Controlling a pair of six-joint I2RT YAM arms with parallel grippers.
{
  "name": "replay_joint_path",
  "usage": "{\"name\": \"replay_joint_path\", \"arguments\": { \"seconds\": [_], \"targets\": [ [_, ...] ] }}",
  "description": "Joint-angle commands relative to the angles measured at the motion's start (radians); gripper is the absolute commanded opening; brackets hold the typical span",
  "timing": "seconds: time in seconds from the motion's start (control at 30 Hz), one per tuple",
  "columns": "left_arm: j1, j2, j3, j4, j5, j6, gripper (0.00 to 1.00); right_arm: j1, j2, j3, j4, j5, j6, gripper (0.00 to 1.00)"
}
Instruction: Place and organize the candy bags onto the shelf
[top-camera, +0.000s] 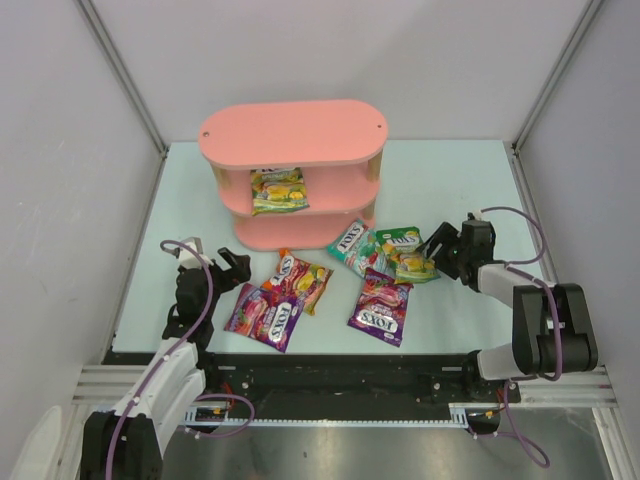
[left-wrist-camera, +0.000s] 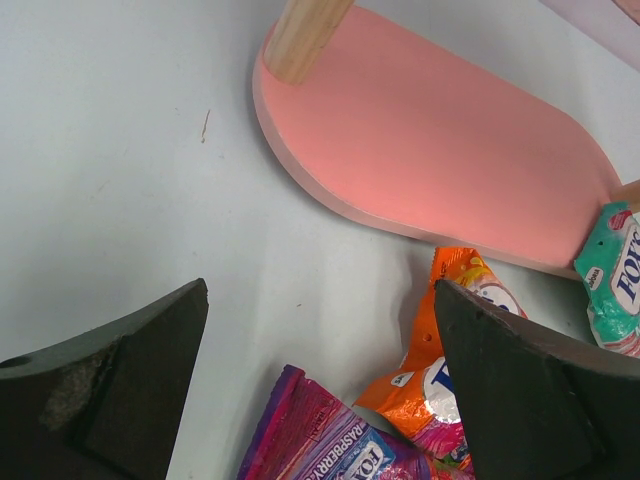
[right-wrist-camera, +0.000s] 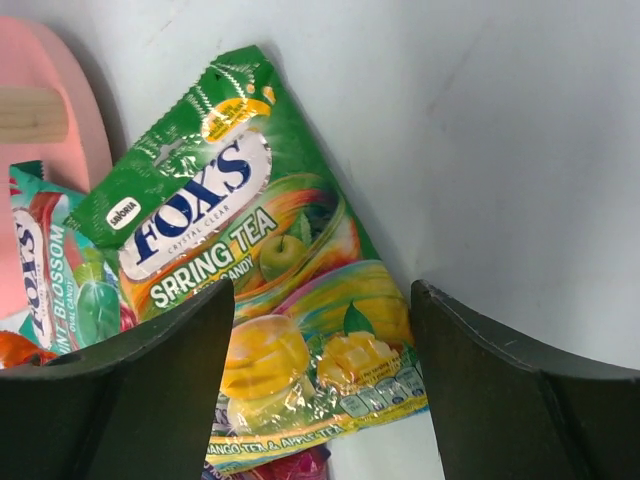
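1. Your left pincer (left-wrist-camera: 320, 400) hovers low over the counter (top-camera: 440, 180) with its jaws apart and nothing between them. The gap frames bare counter, with bag corners at its near edge.
2. The first purple bag (top-camera: 262, 316) lies flat just right of that pincer. The red-orange bag (top-camera: 298, 280) overlaps its far corner.
3. The shelf (top-camera: 292, 132) stands at the back centre. The shelved yellow-green bag (top-camera: 278, 190) is propped on the middle board, the only bag placed.
4. The second purple bag (top-camera: 380, 306) lies flat right of centre. The teal bag (top-camera: 352, 245) sits by the shelf's bottom board, partly under its neighbour.
5. The loose yellow-green bag (right-wrist-camera: 250, 290) lies on top of the teal bag's edge.
6. Your right pincer (right-wrist-camera: 320, 390) is spread wide astride that bag's lower end. I cannot tell whether the fingers touch it.
7. Finding: one of six bags is shelved, and the step in hand looks like the pick of the loose yellow-green bag.
8. Action required: lower the right pincer, clamp on one edge only, lift clear of the teal bag, and set the bag beside its twin. The glossy film may slip, so grip firmly.
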Motion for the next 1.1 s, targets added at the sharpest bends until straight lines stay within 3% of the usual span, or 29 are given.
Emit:
{"name": "replay_joint_path", "arguments": {
  "seconds": [0.0,0.2,0.53,0.63,0.67,0.7,0.8,0.9,1.03,1.07],
  "targets": [
    [0.008,0.001,0.014,0.03,0.005,-0.009,1.0,-0.002,0.041,-0.036,0.073,-0.111,-0.016,0.75],
    [0.008,0.005,0.014,0.03,0.005,-0.009,1.0,0.026,-0.008,-0.076,0.083,-0.18,0.008,0.67],
    [0.008,0.004,0.014,0.032,0.007,-0.009,1.0,0.044,-0.089,-0.119,0.058,-0.163,-0.023,0.57],
    [0.008,0.005,0.014,0.029,0.007,-0.009,1.0,0.044,-0.042,-0.123,0.087,-0.177,-0.023,0.42],
    [0.008,0.004,0.014,0.029,0.005,-0.009,1.0,0.041,-0.025,-0.122,0.104,-0.189,-0.019,0.34],
    [0.008,0.002,0.014,0.03,0.007,-0.009,1.0,0.04,0.004,-0.123,0.115,-0.201,-0.018,0.15],
    [0.008,0.002,0.014,0.03,0.007,-0.009,1.0,0.036,0.036,-0.123,0.147,-0.23,-0.01,0.0],
    [0.008,0.004,0.014,0.029,0.007,-0.009,1.0,0.033,-0.006,-0.123,0.126,-0.221,-0.006,0.0],
    [0.008,0.002,0.014,0.03,0.007,-0.009,1.0,0.04,-0.21,-0.117,0.047,-0.171,-0.021,0.0],
    [0.008,0.002,0.014,0.03,0.005,-0.009,1.0,0.044,-0.324,-0.111,0.0,-0.145,-0.038,0.0]
  ]
}}
